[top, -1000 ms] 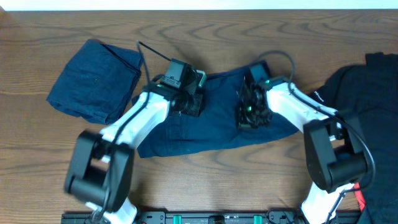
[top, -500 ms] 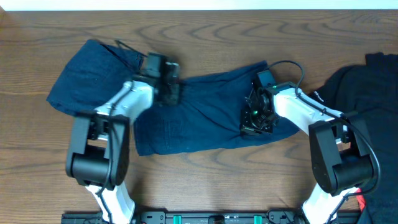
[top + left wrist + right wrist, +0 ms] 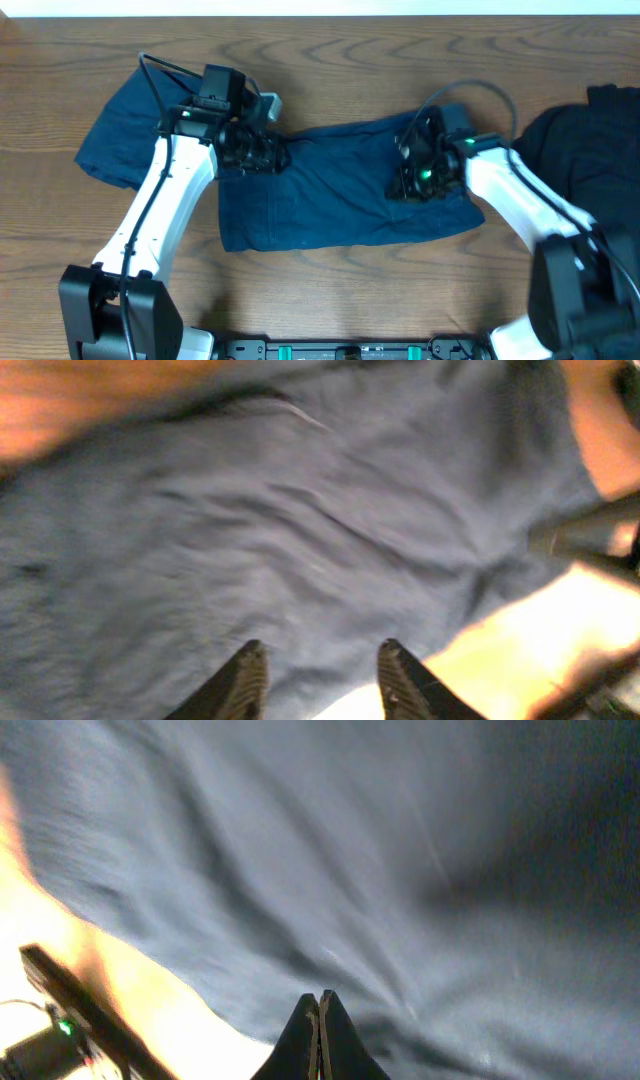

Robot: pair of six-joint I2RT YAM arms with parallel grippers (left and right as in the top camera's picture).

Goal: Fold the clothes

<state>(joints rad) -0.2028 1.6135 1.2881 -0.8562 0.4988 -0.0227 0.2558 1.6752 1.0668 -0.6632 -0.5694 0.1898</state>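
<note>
Navy shorts [image 3: 340,195] lie spread across the table's middle, wrinkled, with the waistband toward the left. My left gripper [image 3: 265,155] hovers at their upper left corner. In the left wrist view its fingers [image 3: 250,665] stand apart over the fabric [image 3: 300,530] with nothing between them. My right gripper [image 3: 410,182] is over the shorts' right part. The right wrist view shows that gripper [image 3: 320,995] shut, tips pressed together just above the creased fabric [image 3: 380,860]. No cloth shows between them. A second pair of navy shorts [image 3: 120,140] lies folded at the far left.
A heap of dark, almost black clothes [image 3: 590,130] sits at the right edge. The brown wooden table [image 3: 350,290] shows along the front and behind the shorts. The left arm's cable [image 3: 165,68] loops above the folded pair.
The left arm swung out to the left and its gripper now sits at the shorts' upper left corner. The right gripper rose a little, and the shorts' right end lies about where it was.
</note>
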